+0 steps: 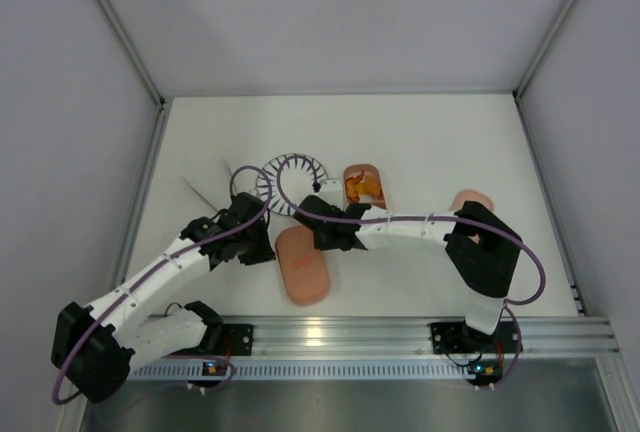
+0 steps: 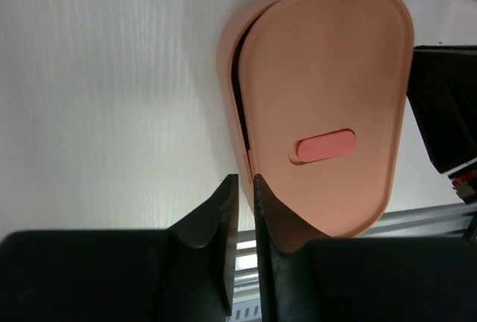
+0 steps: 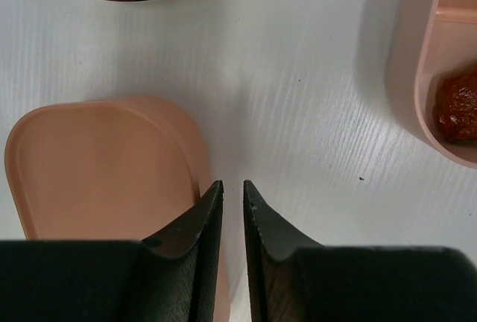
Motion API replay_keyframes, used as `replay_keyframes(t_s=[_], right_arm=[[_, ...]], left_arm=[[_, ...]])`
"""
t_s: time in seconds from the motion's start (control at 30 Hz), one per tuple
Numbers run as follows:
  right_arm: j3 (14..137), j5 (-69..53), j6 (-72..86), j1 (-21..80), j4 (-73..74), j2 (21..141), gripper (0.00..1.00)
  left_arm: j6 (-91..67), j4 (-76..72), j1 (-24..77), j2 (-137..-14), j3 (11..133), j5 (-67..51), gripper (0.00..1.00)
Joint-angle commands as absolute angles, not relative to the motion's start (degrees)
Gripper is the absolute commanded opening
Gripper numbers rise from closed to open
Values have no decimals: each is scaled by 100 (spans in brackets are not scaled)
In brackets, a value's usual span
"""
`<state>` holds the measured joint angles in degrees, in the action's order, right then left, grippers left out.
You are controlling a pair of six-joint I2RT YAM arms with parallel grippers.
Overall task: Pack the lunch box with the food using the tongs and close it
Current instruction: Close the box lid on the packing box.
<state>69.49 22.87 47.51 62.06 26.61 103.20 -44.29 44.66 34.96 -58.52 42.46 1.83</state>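
The lunch box (image 1: 303, 264) lies near the front of the table, its lid (image 2: 328, 106) with a red mark (image 2: 325, 145) sitting slightly askew on the tray, with a dark gap along one side. My left gripper (image 2: 243, 180) is at the box's rim, jaws nearly together with only a thin slit. My right gripper (image 3: 232, 185) is at the box's (image 3: 104, 165) right side, near its back end, jaws also close together and empty. An open tray (image 1: 363, 184) holds orange and brown food (image 3: 458, 102). The tongs (image 1: 200, 193) lie at the back left, untouched.
A striped round plate (image 1: 290, 184) stands between the tongs and the open tray. Another pink lid (image 1: 470, 200) lies at the right, partly behind my right arm. The metal rail (image 1: 400, 332) runs along the near edge.
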Motion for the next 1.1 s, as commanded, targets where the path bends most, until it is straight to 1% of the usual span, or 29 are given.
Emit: replay_keyframes(t_s=[0.0,0.1,0.13,0.23,0.4,0.57,0.8,1.07], right_arm=[[7111,2391,4676,6161,2690,10354,17],[7058,2408,4685,6161,2689,10336,17],[7049,2408,4693,6161,2689,10336,17],[7023,2417,4676,6161,2681,10318,17],[7022,2426,4658,6161,2672,10318,17],[7005,2443,4650,6152,2637,10336,17],[7066,2347,4588,6161,2593,10336,17],[6855,2241,4570,6222,2470,10213,17]], left_arm=[[-4850,4325,3463,-5748,3904,483,17],[-5236,4219,3454,-5731,3640,754,6],[-5317,4193,3454,-5696,3560,808,6],[-5633,3973,3437,-5643,3358,861,0],[-5915,3342,3445,-5888,2998,703,0],[-6038,2989,3445,-6231,2971,729,0],[-6038,2593,3445,-6960,3392,642,0],[-5810,2417,3437,-7295,3911,457,0]])
